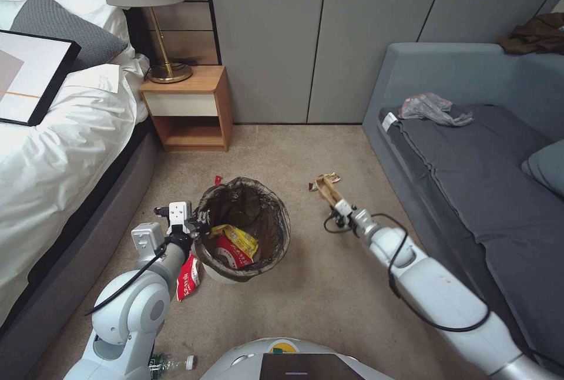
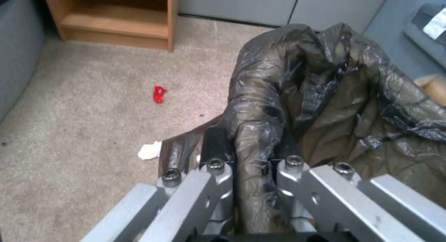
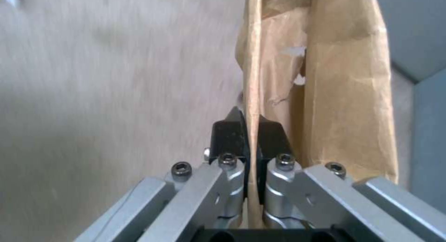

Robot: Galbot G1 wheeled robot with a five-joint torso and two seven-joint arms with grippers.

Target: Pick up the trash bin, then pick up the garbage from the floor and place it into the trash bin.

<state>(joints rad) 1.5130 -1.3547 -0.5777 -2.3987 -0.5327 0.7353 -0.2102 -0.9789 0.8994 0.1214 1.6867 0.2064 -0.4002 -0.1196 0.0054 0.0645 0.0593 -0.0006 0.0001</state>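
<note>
1. The left pincer [image 1: 202,222] is clenched on the rim of the trash bin [image 1: 242,227], its jaws pinching the crinkled dark bag liner [image 2: 297,106] folded over the edge. This grip appears meant to keep the bin's mouth facing up and within reach of the other arm.
2. The bin is round, white plastic below a glossy, wrinkled brown-black film. It sits over the carpet [image 1: 305,286] between the bed [image 1: 53,151] and the sofa [image 1: 482,180]. Inside lie a yellow wrapper [image 1: 238,238] and a red-and-white wrapper [image 1: 230,254].
3. The right pincer [image 1: 339,208] is grasping a tan paper bag [image 3: 325,95], its jaws closed on 1 thin edge. The bag is stiff, creased and slightly torn, and is held beside the sofa, well apart from the bin. An edge grip probably suits so thin-walled a bag.
4. Litter on the carpet: a red-and-white packet [image 1: 188,279] just beside the bin, a small red scrap [image 2: 159,94], a white tissue wad [image 2: 150,150], a crumpled wrapper [image 1: 330,178] beyond the bag and a clear bottle [image 1: 170,363] near the robot's base.
5. Judged progress: the bin is in hand and partly filled; several pieces remain.
</note>
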